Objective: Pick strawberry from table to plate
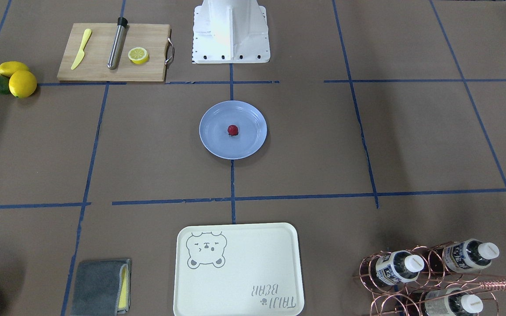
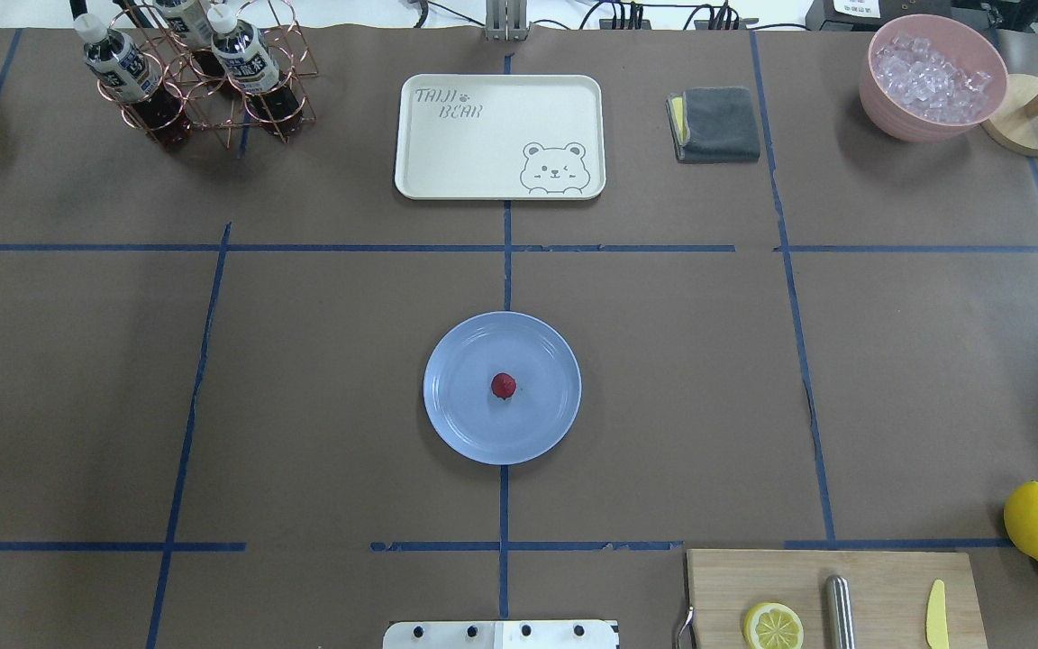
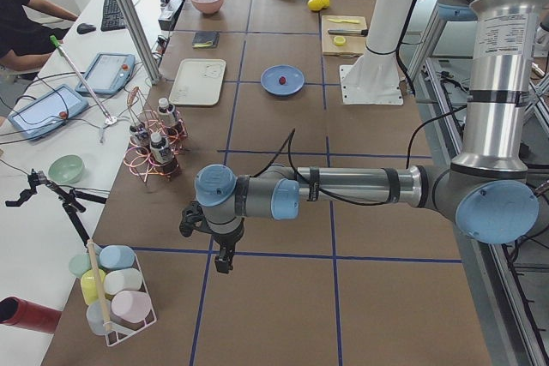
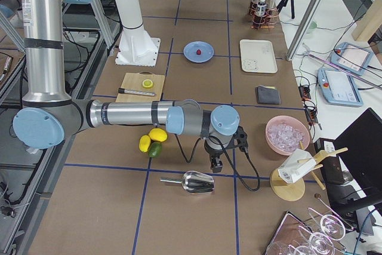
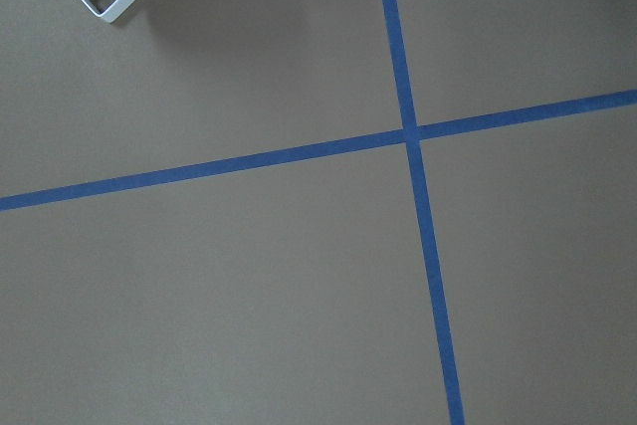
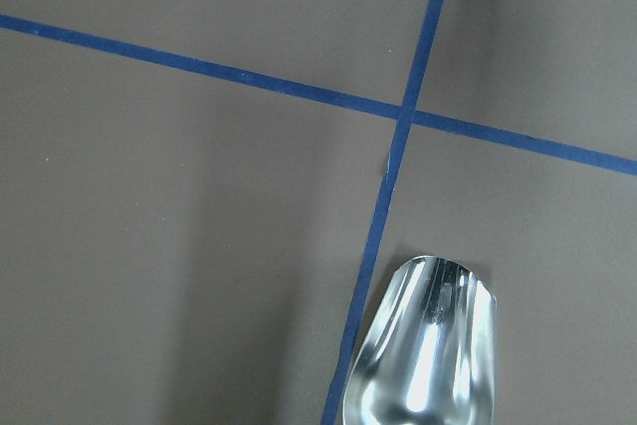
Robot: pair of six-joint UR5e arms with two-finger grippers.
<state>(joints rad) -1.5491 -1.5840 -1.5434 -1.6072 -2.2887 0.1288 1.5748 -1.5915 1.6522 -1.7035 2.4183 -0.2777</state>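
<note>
Dark-red strawberry (image 2: 503, 385) sat dead centre on the light-blue plate (image 2: 460, 410), which lay mid-bench (image 2: 321, 388) over a blue tape line. Left gripper (image 3: 225, 261) hung over bare bench well to the left of the plate, near a wire rack of pastel cups (image 3: 120, 282); right gripper (image 4: 215, 167) hung well off to the right, just beside a metal scoop (image 4: 192, 181). Both showed only in side views, so couldn't tell whether either gripper was spread or pressed together.
</note>
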